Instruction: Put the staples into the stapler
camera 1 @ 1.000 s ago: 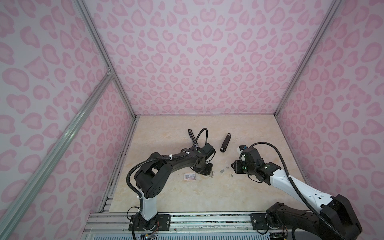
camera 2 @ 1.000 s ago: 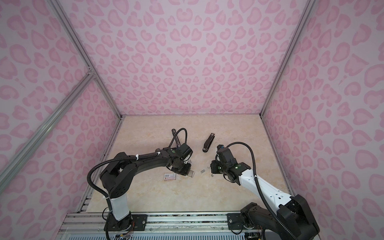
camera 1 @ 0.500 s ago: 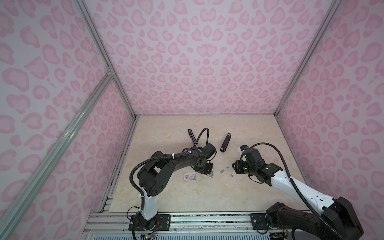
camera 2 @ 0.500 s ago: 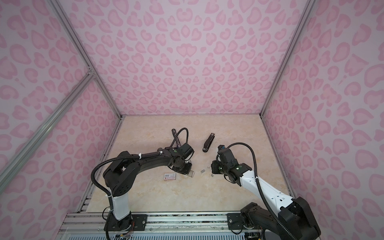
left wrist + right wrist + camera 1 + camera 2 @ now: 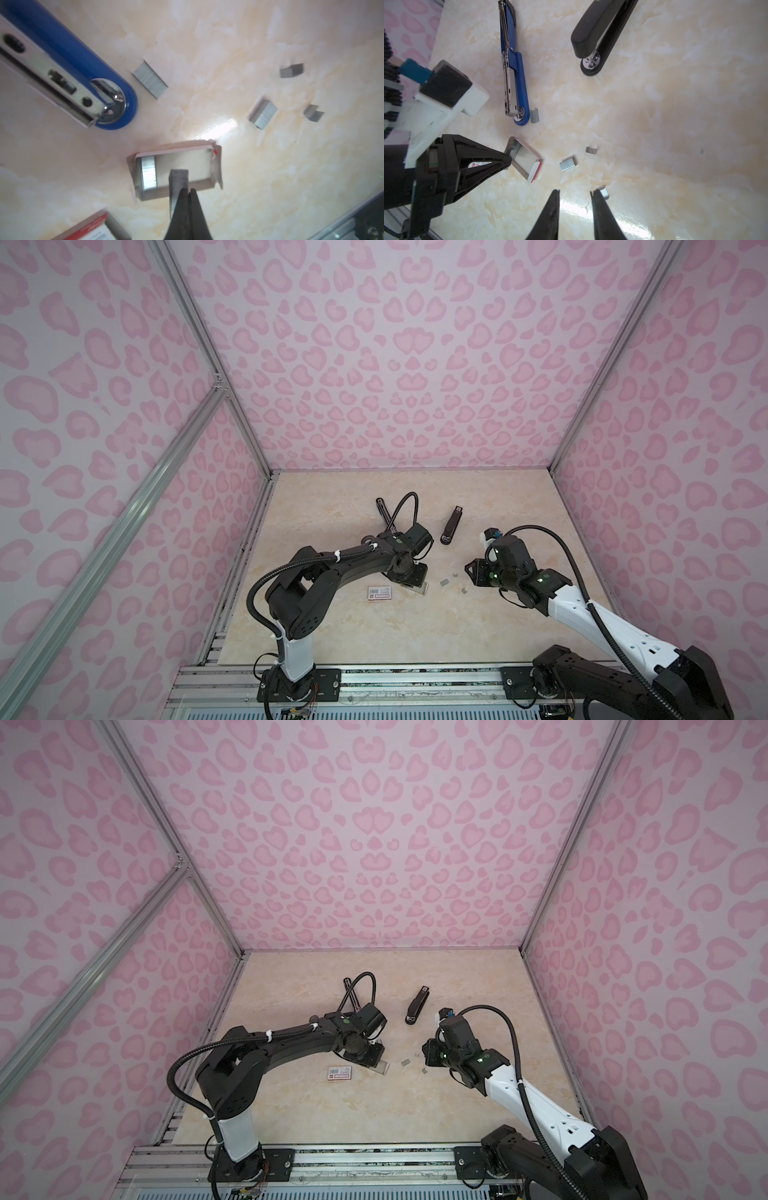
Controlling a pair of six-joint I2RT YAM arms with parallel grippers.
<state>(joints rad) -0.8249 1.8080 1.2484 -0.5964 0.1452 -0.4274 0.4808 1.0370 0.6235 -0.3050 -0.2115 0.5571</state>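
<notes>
Item, staple strip (image 5: 178, 178): pinched edge-on in my left tool (image 5: 188, 192), clamped tight on it over the box tray (image 5: 216, 166), presumably for carrying to the blue stapler (image 5: 62, 52) lying open beside it on the bench (image 5: 270, 187); right tool (image 5: 575, 192) parted a little, empty, near loose staples (image 5: 568, 164).

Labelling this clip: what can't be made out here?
Blue stapler: both top views, mostly behind the left arm.
Staple strip in the left gripper: left wrist view, gripped end behind the jaws.
Box sleeve: left wrist view, cut off, print blurred.
Loose staples: both top views, too small to count.
</notes>
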